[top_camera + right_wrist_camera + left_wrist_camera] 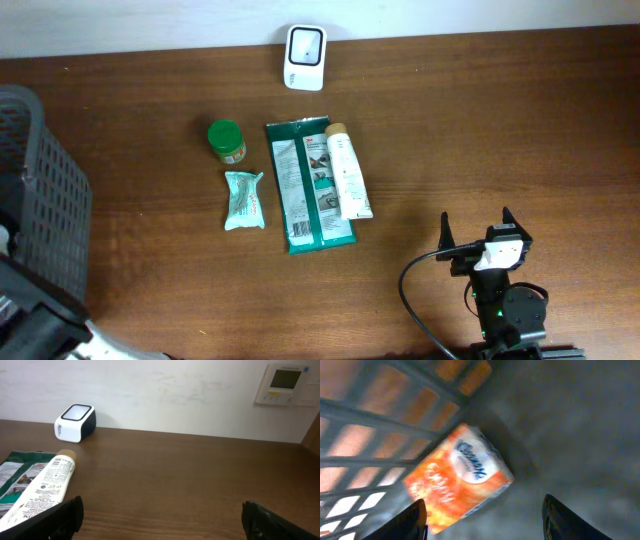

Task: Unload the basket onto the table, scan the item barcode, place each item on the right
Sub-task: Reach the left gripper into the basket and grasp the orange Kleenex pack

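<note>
In the left wrist view an orange and white tissue pack (pixel 460 477) lies tilted on the grey floor of the basket (pixel 570 425), against its slatted wall. My left gripper (pixel 484 510) hangs just over it with jaws apart; the pack's lower corner lies between them, close to the left finger (pixel 412 520), and no pad touches it. The white scanner (pixel 304 57) with a dark face stands at the table's far edge. My right gripper (pixel 477 225) is open and holds nothing near the front right; its wrist view shows the scanner (pixel 75 422) far off to the left.
The grey basket (pixel 40 200) stands at the left edge. In the middle lie a green-lidded jar (pixel 227 141), a small teal packet (pixel 244 200), a green flat pack (pixel 308 185) and a cream tube (pixel 347 172) on top of it. A wall thermostat (pixel 286 384) hangs behind.
</note>
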{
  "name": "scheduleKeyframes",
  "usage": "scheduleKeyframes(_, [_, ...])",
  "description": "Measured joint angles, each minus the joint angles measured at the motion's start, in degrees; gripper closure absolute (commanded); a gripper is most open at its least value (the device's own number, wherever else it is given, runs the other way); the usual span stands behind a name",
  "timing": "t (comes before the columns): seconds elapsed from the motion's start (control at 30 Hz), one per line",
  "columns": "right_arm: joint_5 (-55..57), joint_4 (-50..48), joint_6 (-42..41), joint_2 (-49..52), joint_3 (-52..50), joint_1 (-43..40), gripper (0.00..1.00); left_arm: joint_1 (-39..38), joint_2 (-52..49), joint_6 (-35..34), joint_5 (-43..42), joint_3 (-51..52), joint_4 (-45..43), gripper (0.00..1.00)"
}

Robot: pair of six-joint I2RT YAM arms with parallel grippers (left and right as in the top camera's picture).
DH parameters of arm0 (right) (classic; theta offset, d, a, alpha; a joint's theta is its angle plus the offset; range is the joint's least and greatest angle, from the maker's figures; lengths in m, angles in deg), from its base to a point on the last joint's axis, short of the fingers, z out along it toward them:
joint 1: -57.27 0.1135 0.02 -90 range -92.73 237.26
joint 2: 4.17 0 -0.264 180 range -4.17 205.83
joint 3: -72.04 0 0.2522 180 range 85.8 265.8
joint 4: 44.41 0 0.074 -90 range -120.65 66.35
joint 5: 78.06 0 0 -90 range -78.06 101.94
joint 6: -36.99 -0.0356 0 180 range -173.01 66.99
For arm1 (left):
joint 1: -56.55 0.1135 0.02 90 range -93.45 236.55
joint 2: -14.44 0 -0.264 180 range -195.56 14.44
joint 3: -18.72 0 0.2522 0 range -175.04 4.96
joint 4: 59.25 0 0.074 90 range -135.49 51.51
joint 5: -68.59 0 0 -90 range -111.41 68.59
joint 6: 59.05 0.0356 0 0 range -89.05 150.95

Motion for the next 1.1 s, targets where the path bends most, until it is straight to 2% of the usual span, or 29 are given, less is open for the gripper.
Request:
scheduleKeyframes(0.23, [0.0,0.0,-0.02,0.0,0.0,0.0,0.02,0.24,-2.75,5.11,0.31,0.09,-4.15,0.42])
scheduleKeyframes(0.33, [0.0,0.0,-0.02,0.0,0.0,0.0,0.02,1.16,-3.15,5.25,0.28,0.02,-5.07,0.5])
scheduleKeyframes(0.37, [-0.02,0.0,-0.02,0.0,0.0,0.0,0.02,1.51,-3.26,5.29,0.31,0.02,-5.18,0.57])
scheduleKeyframes(0.47, [-0.02,0.0,0.0,0.0,0.0,0.0,0.02,1.77,-4.04,5.7,0.7,-0.37,-5.25,1.0])
scheduleKeyframes(0.77, [0.0,0.0,0.0,0.0,0.0,0.0,0.02,-0.5,-2.67,5.92,1.81,-0.07,-2.99,1.0])
scheduleKeyframes(1.0, [-0.02,0.0,0.0,0.0,0.0,0.0,0.02,-4.79,21.38,3.04,-4.11,0.04,-3.98,1.0])
scheduleKeyframes(1.1, [-0.02,0.0,0.0,0.0,0.0,0.0,0.02,-10.86,29.11,2.1,-4.42,0.07,-5.11,1.0])
